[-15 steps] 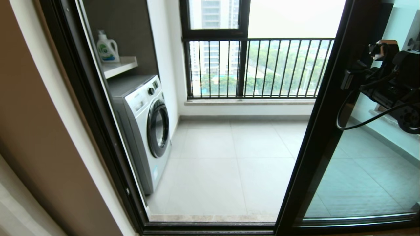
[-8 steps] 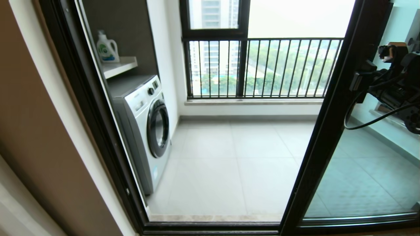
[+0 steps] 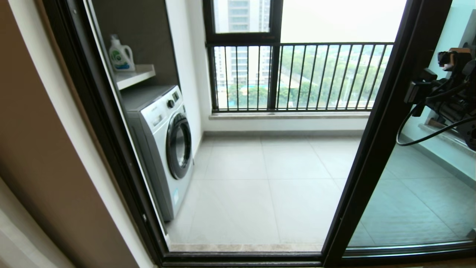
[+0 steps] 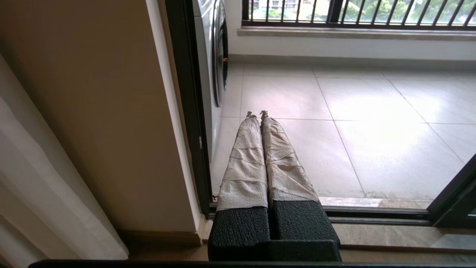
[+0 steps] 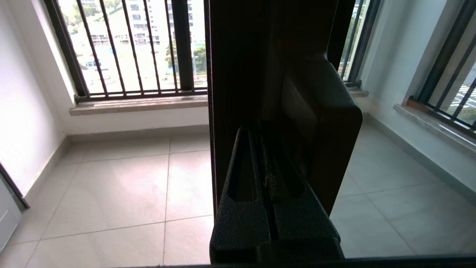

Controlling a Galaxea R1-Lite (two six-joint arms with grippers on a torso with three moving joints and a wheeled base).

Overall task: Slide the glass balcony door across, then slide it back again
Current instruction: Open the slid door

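Note:
The glass balcony door (image 3: 409, 201) stands at the right of the head view, its dark upright (image 3: 375, 149) slanting from top right to the floor track. A small dark latch handle (image 3: 413, 91) sits on that upright. My right gripper (image 3: 422, 93) is at the latch, shut, with its fingers (image 5: 245, 160) pressed against the upright (image 5: 238, 74) right beside the handle (image 5: 323, 123), not around it. My left gripper (image 4: 256, 113) is parked low by the left door jamb, shut and empty, its fingers wrapped in pale tape. It does not show in the head view.
A white washing machine (image 3: 167, 145) stands inside the balcony at the left, with a detergent bottle (image 3: 121, 54) on the shelf above. A black-framed window with railing bars (image 3: 297, 74) closes the far side. The floor track (image 3: 241, 257) runs along the threshold. A cable (image 3: 420, 137) hangs from my right arm.
The door's upright has slid to the right, widening the opening, and my right gripper has moved right with it at the latch.

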